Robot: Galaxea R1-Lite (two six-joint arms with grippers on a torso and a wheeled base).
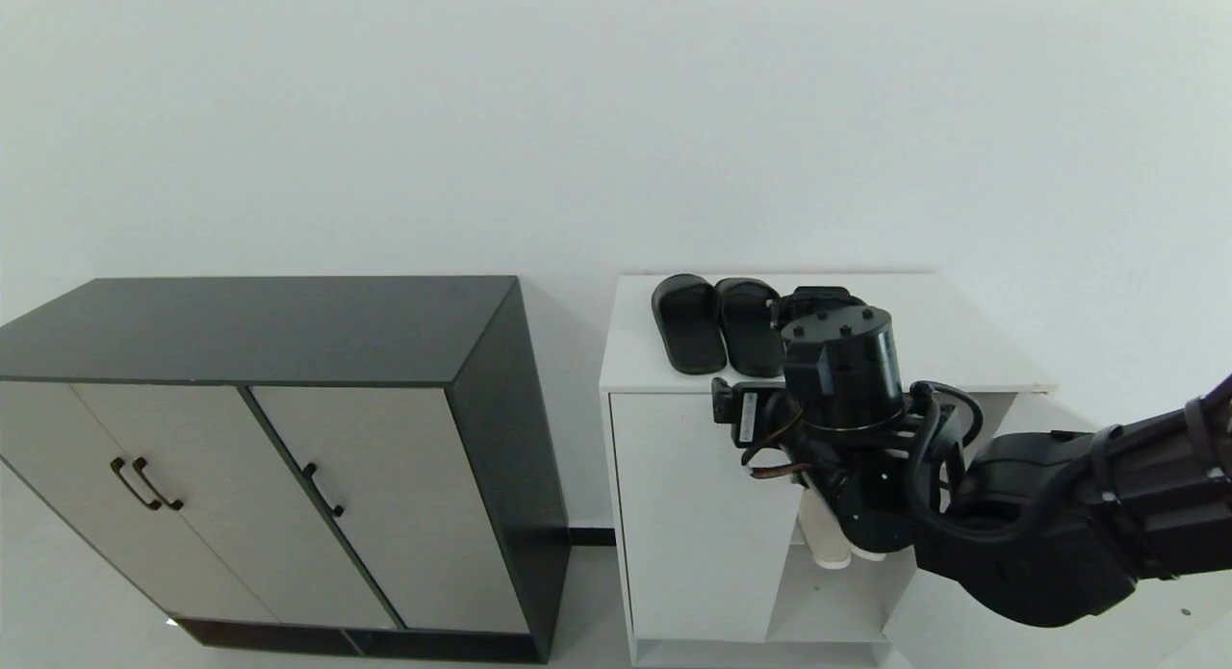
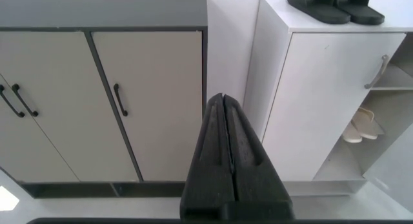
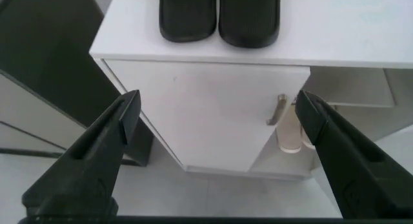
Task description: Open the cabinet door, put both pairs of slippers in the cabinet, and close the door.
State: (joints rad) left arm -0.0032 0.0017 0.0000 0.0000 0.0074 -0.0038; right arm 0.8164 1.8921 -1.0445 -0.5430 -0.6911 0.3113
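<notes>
No legible text or numbers.

In the head view the right arm (image 1: 1049,515) stands before the white cabinet (image 1: 953,342) and covers most of its open compartment. Of the white slippers (image 1: 830,544) inside, only pale ends show below the wrist, and whether they lie flat or lean cannot be told. The same wrist hides an edge of the black slippers (image 1: 688,327) on the cabinet's top. Both wrist views cut those black slippers at the picture's edge, so part of each is lost. In the right wrist view a finger (image 3: 335,153) of the right gripper (image 3: 218,101) masks much of the white pair. The dark cabinet (image 1: 250,332) is cropped at the head view's left edge, its upper left front corner outside.
</notes>
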